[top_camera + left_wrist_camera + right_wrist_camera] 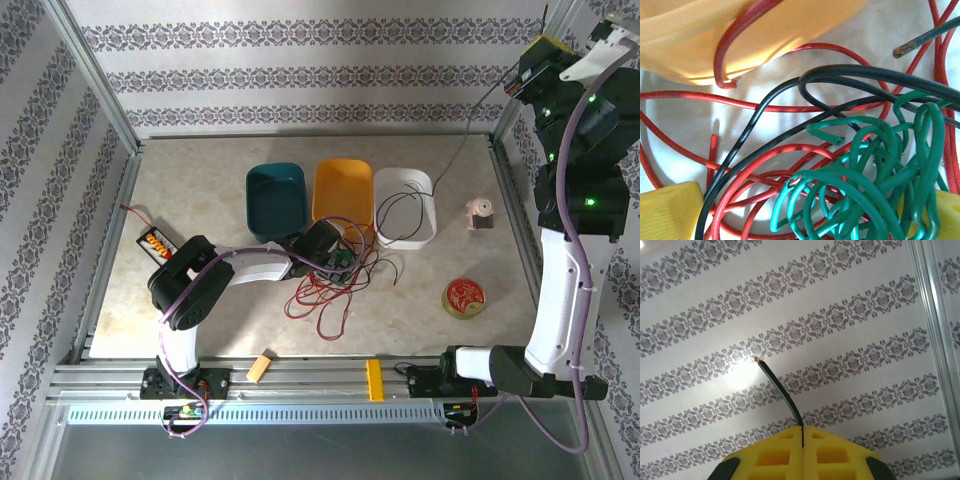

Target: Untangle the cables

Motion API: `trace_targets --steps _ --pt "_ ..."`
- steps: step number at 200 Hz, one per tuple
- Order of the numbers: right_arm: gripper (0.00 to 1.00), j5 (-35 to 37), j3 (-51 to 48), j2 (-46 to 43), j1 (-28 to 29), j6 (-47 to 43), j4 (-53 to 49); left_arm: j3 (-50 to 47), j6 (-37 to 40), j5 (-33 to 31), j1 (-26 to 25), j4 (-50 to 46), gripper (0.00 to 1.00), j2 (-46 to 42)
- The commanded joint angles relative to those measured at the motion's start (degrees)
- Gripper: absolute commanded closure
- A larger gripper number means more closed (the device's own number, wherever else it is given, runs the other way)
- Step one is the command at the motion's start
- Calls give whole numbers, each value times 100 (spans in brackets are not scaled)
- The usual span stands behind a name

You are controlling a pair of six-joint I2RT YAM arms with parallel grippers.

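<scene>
**Left hand spread wide over the tangle, right hand pinching one black cable aloft**

The left hand (336,260) stands with its fingers as far apart as they go. In its wrist view the yellow fingertips (670,212) sit at the 7 and 5 o'clock corners with nothing clamped between them. A knot of green cable (875,185) lies in the gap; whether it touches either pad cannot be told. Red cables (700,97) and black loops (850,72) cross around the knot. One bare red end lies just beside the wall of the orange bin (765,35) at 10 o'clock.

In the top view the left arm rises from its base at 7 o'clock and bends at the elbow. Its forearm points toward 3 o'clock, and the hand is low over the cables (325,290). They lie heaped near the middle of the worktop (200,190), at 6 o'clock of the orange bin.

The right hand (802,432) is pressed shut on a thin black cable (777,385), whose short end sticks out of the seam toward 11 o'clock. The right arm stands tall from its base at 5 o'clock, with the hand raised high at 1 o'clock. From there the held cable hangs toward 7 o'clock, down to the white bin (405,176), where a black loop crosses the rim.
</scene>
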Motion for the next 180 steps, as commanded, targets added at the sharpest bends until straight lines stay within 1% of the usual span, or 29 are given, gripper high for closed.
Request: trace_targets --steps 1,15,40,66,84,120,180 --pt "100 -208 294 82 -61 65 161 -373 64 -278 91 -1205 1 277" --pt "100 -323 195 189 -60 158 123 -356 55 -289 90 -1210 1 273" --pt "100 -559 -419 263 -32 417 235 -337 55 -288 90 -1210 1 260" --pt "100 -282 -1112 202 116 310 369 -299 64 -306 90 -1235 1 242" --pt "100 -68 -1309 197 231 135 374 -283 64 -301 90 -1232 1 239" --pt "100 250 -1178 239 438 -210 330 -201 73 -281 89 -1262 1 276" --pt "100 833 -373 322 690 -943 361 -185 55 -285 89 -1262 1 281"
